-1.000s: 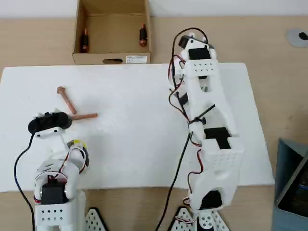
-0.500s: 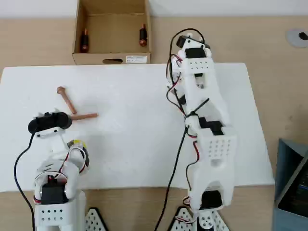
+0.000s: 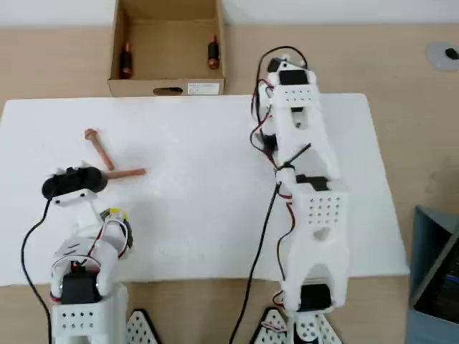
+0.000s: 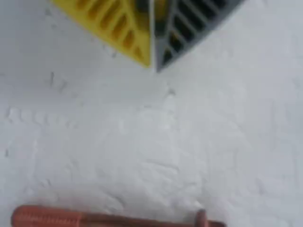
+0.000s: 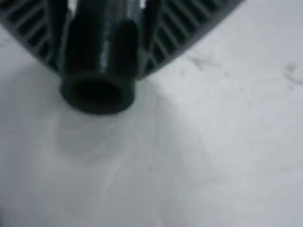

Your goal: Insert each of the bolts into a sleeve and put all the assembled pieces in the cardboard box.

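Observation:
Two copper bolts lie on the white mat [image 3: 201,201] at the left, one slanted [image 3: 100,150], one level [image 3: 129,173]. My left arm's wrist [image 3: 72,183] hangs just beside them. Its gripper [image 4: 154,64] is shut, the yellow and grey fingertips meeting with nothing between them, and a bolt [image 4: 109,219] lies a little beyond the tips. My right gripper [image 5: 99,66] is shut on a black sleeve [image 5: 97,92], held open end down close over the mat. The right arm [image 3: 294,107] stretches up the mat's right half. The cardboard box [image 3: 166,87] holds two assembled pieces [image 3: 126,61] [image 3: 213,52].
The box stands off the mat at the back, left of the right arm's wrist. A grey bin [image 3: 434,265] sits at the right edge and a grey disc [image 3: 443,55] at the back right. Black cables trail beside both arms.
The right arm has changed pose: its lower segments have swung in line while its wrist end stays near the back of the mat. The left arm and both bolts are unmoved.

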### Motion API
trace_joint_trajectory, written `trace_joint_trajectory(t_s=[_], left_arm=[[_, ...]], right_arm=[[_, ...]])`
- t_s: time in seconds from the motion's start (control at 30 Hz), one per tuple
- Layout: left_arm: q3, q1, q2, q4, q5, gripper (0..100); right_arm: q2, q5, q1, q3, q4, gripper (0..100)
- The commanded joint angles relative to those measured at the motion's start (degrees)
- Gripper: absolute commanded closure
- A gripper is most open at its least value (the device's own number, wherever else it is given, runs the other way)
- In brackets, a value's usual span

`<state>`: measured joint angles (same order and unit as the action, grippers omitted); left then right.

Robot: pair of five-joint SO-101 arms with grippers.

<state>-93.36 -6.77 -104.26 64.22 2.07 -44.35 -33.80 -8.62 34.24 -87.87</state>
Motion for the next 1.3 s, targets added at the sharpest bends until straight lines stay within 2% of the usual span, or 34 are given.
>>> trace_joint_trajectory(t_s=[0.0,0.2,0.47,0.7,0.87,1.1,1.27], left_arm=[[0.18,-0.53,-0.31,-0.26,0.09,100],[0.18,-0.53,-0.31,-0.26,0.09,100],[0.18,-0.53,-0.31,-0.26,0.09,100],[0.18,-0.44,-0.31,-0.26,0.00,100],[0.18,-0.44,-0.31,-0.26,0.00,100],[0.18,-0.44,-0.31,-0.26,0.00,100],[0.26,-0.97,-0.31,-0.18,0.00,100]], right_arm=[[1.19,-0.53,0.48,1.89,-0.44,98.9],[7.16,-0.09,0.04,2.33,-2.11,98.9],[18.42,2.55,0.04,10.15,-13.89,98.9],[34.86,6.77,0.22,9.10,-14.51,98.9],[48.57,8.44,0.40,-0.48,-14.51,98.9],[69.67,8.44,0.66,-23.78,-13.19,98.9],[83.65,8.44,5.49,-39.08,-6.51,98.9]])
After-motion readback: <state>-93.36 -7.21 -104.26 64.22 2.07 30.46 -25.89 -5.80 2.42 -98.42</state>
